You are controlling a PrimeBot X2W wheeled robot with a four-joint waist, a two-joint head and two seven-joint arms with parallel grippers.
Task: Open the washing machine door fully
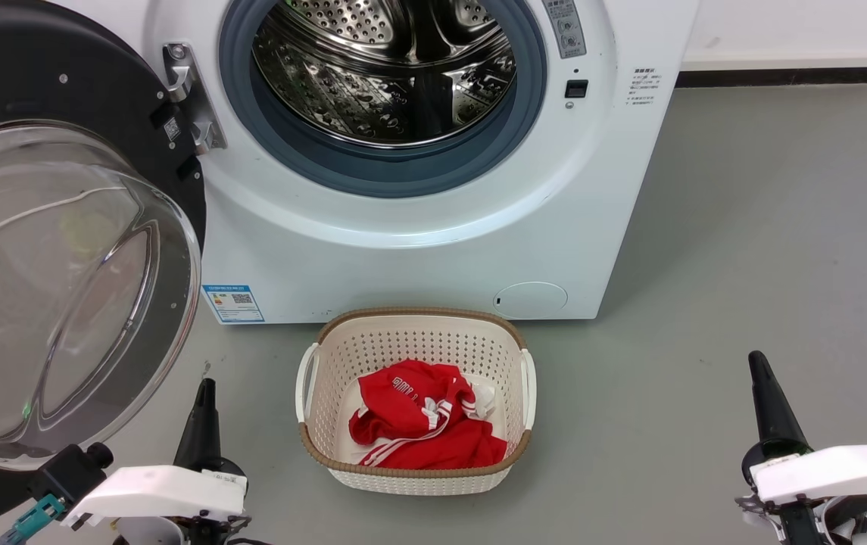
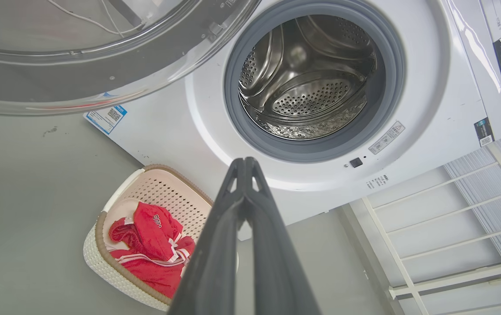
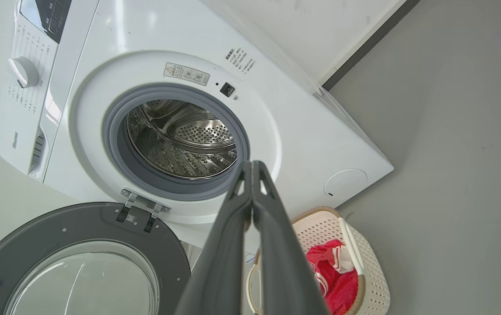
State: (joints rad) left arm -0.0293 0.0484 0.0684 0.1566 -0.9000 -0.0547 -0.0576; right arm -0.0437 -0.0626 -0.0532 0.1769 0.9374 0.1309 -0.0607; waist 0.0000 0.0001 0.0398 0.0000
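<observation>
Washing machine door (image 1: 62,288): swung wide open to the left of the washing machine (image 1: 418,250) and held on its metal hinge (image 1: 191,98). In the head view the inner side is shown, with the clear glass bowl bulging toward the camera inside the black ring.
Drum (image 1: 388,68): fully exposed, ringed by the blue-grey gasket (image 1: 403,170).
Left arm: kept low at the lower left of the head view, the white wrist housing lying roughly level and the dark fingers directed up the view.
Left gripper (image 1: 207,387): the 2 fingers are pressed together at the tips, as seen in the left wrist view (image 2: 245,162), and nothing is pinched. It is placed near the door's lower rim, and no contact is seen.
Right arm: kept low at the lower right of the head view, well apart from the machine, its fingers slanted up and slightly left.
Right gripper (image 1: 757,362): the 2 fingers are closed against each other with nothing between them. In the right wrist view (image 3: 252,165) they are aimed toward the drum opening.
Laundry basket (image 1: 414,312): set on the grey floor (image 1: 743,265) just in front of the machine, between the 2 grippers.
Red garment (image 1: 418,428): crumpled inside the basket, white stripes showing.
</observation>
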